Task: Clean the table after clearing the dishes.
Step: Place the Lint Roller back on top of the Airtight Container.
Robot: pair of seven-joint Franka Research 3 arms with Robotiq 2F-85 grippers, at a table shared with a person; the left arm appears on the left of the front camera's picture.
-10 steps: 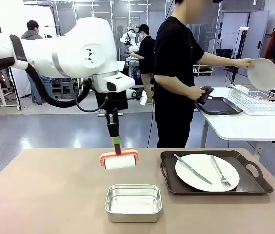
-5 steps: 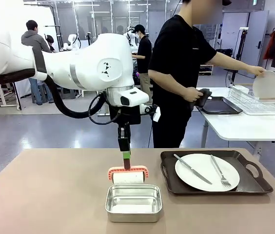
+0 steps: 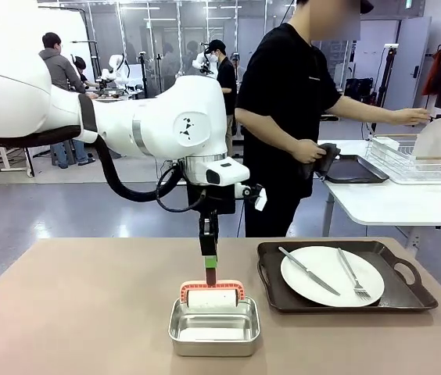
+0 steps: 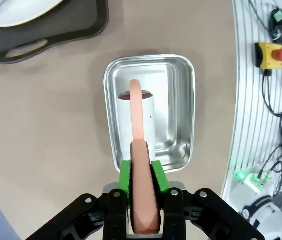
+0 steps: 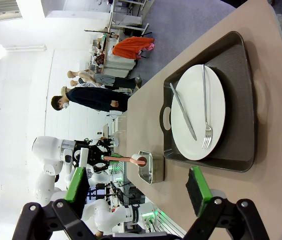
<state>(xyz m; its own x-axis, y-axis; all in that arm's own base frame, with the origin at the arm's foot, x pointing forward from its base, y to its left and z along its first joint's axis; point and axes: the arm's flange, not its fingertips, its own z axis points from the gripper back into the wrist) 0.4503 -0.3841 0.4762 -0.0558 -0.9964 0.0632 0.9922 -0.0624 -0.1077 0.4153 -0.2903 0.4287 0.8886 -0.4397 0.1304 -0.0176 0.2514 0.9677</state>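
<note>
The left fingers (image 4: 125, 176) are clamped tight on the pink handle of a cleaning roller with a white roll (image 4: 143, 120). The roll hangs just above a small shiny steel pan (image 3: 214, 334). It does not touch the bottom yet. The pan sits on the flat tan-brown bench (image 3: 72, 312).

At three o'clock from the pan lies a dark brown tray with handles (image 3: 402, 294). It carries a round white plate (image 3: 314, 291), a silver knife (image 3: 308, 270) and a silver fork (image 3: 352, 275).

The right fingers (image 5: 197, 190) are wide apart and hold nothing.

I think this is the cleaning step, though these dishes are not cleared yet. Next, the roller should go down to the pan's bottom. Then it can stay in the pan as the left fingers open.
</note>
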